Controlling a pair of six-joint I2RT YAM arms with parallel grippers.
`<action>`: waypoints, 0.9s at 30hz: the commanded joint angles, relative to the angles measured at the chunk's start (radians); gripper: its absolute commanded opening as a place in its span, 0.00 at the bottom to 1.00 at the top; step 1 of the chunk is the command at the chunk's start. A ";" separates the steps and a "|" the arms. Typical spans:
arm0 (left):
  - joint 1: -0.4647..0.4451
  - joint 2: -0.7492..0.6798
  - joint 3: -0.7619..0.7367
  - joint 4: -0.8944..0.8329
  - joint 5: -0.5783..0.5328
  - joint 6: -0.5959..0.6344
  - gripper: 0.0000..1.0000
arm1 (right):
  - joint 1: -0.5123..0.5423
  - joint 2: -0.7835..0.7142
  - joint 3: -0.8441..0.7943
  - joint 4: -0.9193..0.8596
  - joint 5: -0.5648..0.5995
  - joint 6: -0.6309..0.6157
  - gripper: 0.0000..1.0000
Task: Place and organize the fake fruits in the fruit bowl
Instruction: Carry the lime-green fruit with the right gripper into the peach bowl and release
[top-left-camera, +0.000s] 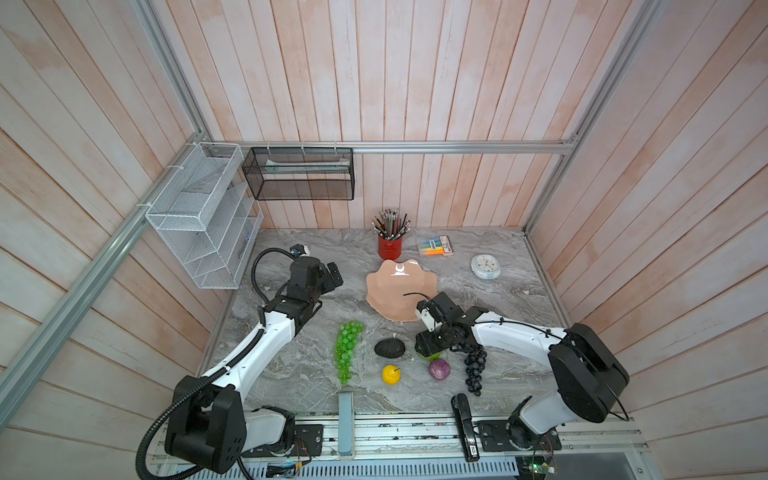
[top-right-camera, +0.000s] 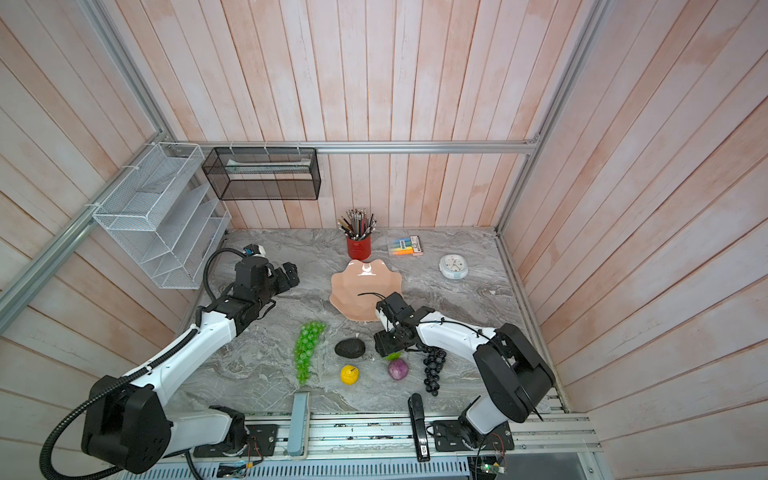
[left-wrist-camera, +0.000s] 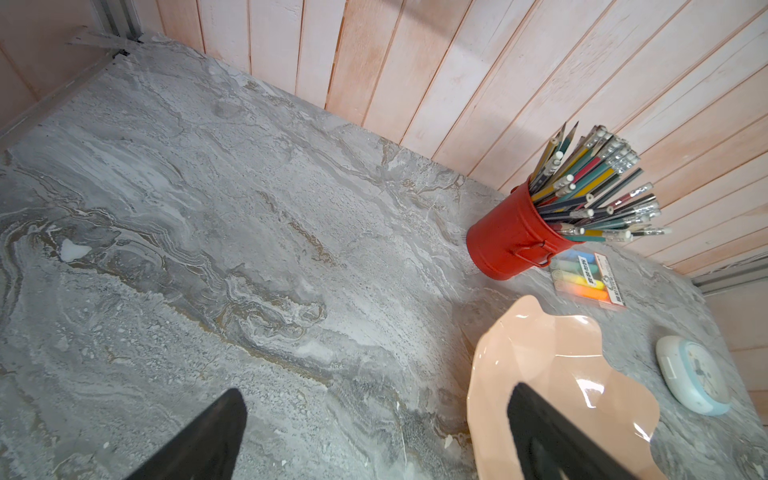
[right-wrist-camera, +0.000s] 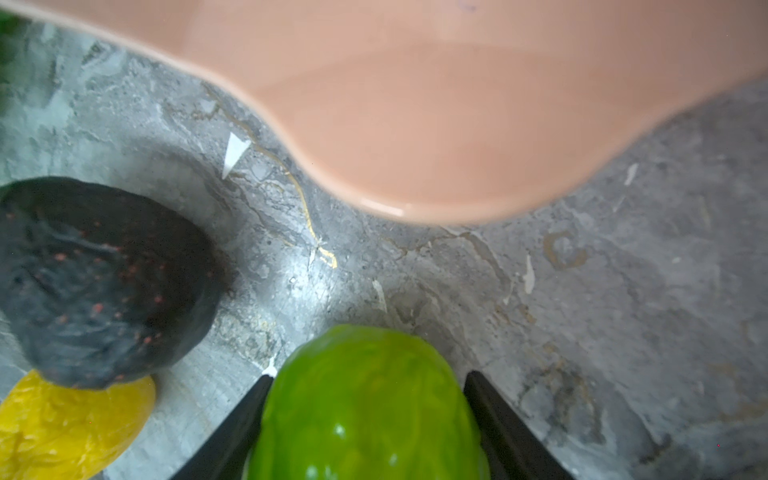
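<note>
Right gripper (right-wrist-camera: 368, 376) jaws flank the bumpy lime-green ball (right-wrist-camera: 365, 415) on the table (right-wrist-camera: 623, 311) by the fruit bowl (right-wrist-camera: 457, 124) — I can't tell if they bite | left gripper (left-wrist-camera: 376, 390) wide open | risk: slick ball squirts toward avocado (right-wrist-camera: 104, 282)

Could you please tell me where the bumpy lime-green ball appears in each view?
Right wrist: bumpy lime-green ball close up, inside the right gripper.
Both top views: ball mostly hidden under that gripper.
Left wrist: not in it.
Shared landmark: fruit bowl, in all four.
</note>
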 joint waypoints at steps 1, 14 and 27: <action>0.003 0.009 0.019 -0.002 0.002 -0.013 1.00 | 0.004 -0.030 -0.029 -0.037 0.017 -0.008 0.54; 0.003 -0.029 -0.014 -0.008 -0.016 -0.024 1.00 | -0.117 -0.189 0.193 -0.161 0.022 -0.016 0.46; 0.002 -0.107 0.021 -0.193 -0.025 -0.030 1.00 | -0.213 0.328 0.682 -0.082 -0.100 -0.162 0.46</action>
